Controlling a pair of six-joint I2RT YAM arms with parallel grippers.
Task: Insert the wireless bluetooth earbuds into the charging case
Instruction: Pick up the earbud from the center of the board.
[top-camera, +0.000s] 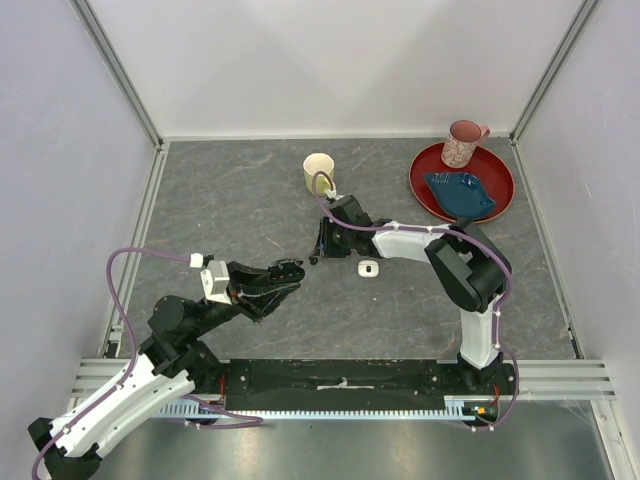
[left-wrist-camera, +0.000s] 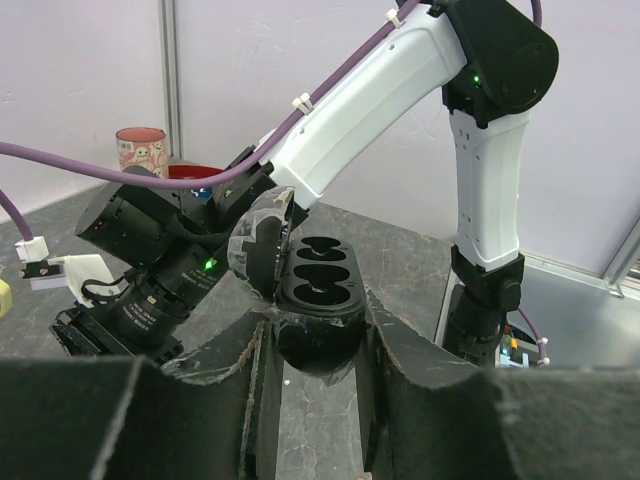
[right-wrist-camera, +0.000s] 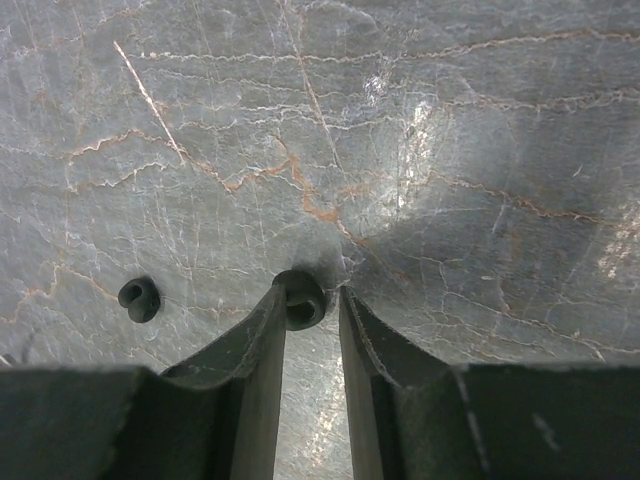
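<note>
**Right jaws bracket a black bud; open case waits**

Nearest the lens, the right gripper (right-wrist-camera: 310, 300) has its fingertips narrowly apart on either side of one black earbud (right-wrist-camera: 302, 298) lying on the grey table (right-wrist-camera: 450, 150). The bud touches one finger; whether the other presses it yet I cannot tell. A second black earbud (right-wrist-camera: 140, 298) lies at 9 o'clock of it, apart. No white buds show in any view.

The left gripper (left-wrist-camera: 318, 325) is clamped on the base of the black charging case (left-wrist-camera: 322, 285). It holds the case off the table with its lid (left-wrist-camera: 258, 245) swung back and both wells bare. From above, that case hangs near, at 8 o'clock of the right gripper.

The step in hand looks like picking up the first black bud. Next, the jaws need to finish closing without squirting the small round bud out of the tips. Then comes a lift and a carry across to a well, a fine fit where orientation will matter.

A white case (top-camera: 367, 268) lies at 4 o'clock of the right gripper, off the line between bud and black case. The yellow mug (top-camera: 318, 172) stands at 12 o'clock. At 2 o'clock, well apart, is the red plate (top-camera: 503, 170) with the pink cup (top-camera: 463, 143) and blue dish (top-camera: 460, 193). Nothing seems to block the way.
</note>
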